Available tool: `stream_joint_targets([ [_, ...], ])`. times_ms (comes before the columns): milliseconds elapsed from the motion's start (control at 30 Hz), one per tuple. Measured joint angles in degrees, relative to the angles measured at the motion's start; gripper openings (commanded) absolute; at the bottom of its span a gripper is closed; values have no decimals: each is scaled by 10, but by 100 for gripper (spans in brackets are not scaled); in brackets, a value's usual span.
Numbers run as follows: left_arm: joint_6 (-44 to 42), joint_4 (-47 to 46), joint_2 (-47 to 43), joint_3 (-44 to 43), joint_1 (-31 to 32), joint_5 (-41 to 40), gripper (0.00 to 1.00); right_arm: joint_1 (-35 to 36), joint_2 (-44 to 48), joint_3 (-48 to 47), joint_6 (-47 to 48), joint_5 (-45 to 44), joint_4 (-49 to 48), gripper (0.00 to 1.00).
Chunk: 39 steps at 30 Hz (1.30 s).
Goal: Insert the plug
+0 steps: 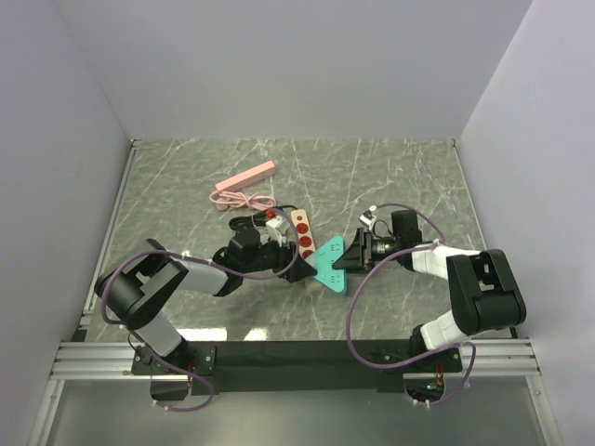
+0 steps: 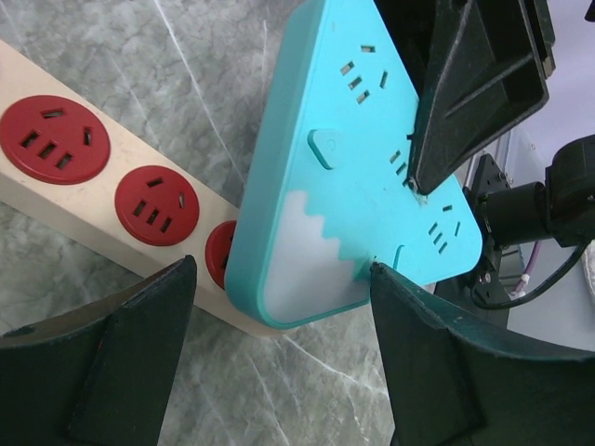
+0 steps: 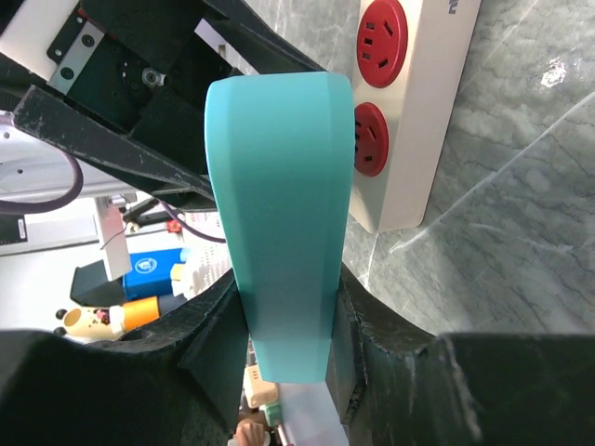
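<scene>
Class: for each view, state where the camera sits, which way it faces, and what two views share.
Top external: overhead behind the robot, looking down; left arm and right arm show.
Left wrist: on the left arm, facing the teal adapter; open left gripper frames it.
Right wrist: on the right arm, seeing the adapter edge-on; right gripper clamps it.
Shared: both wrist views show the cream strip.
</scene>
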<state>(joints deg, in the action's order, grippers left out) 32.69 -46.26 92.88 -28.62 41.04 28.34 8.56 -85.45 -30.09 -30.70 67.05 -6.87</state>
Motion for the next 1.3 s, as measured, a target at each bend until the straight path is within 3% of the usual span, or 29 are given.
stream_joint_targets([
  [233,2,0,3,-4,9,3,78,-10,-13,-12,15,8,19,2],
  [333,10,-1,6,-7,10,3,72,-13,-21,-17,23,14,25,2],
  [600,12,2,6,-8,10,-1,71,-14,-32,-30,47,15,51,4],
  [700,14,4,5,-9,10,-1,59,-14,-31,-31,57,12,58,4],
  [833,16,7,2,-9,9,-4,54,-18,-31,-31,72,9,59,4],
  [1167,14,12,-8,-9,7,-17,53,-20,-24,-31,70,3,66,5],
  [1300,14,10,-8,-9,7,-18,49,-20,-24,-32,70,2,69,11],
])
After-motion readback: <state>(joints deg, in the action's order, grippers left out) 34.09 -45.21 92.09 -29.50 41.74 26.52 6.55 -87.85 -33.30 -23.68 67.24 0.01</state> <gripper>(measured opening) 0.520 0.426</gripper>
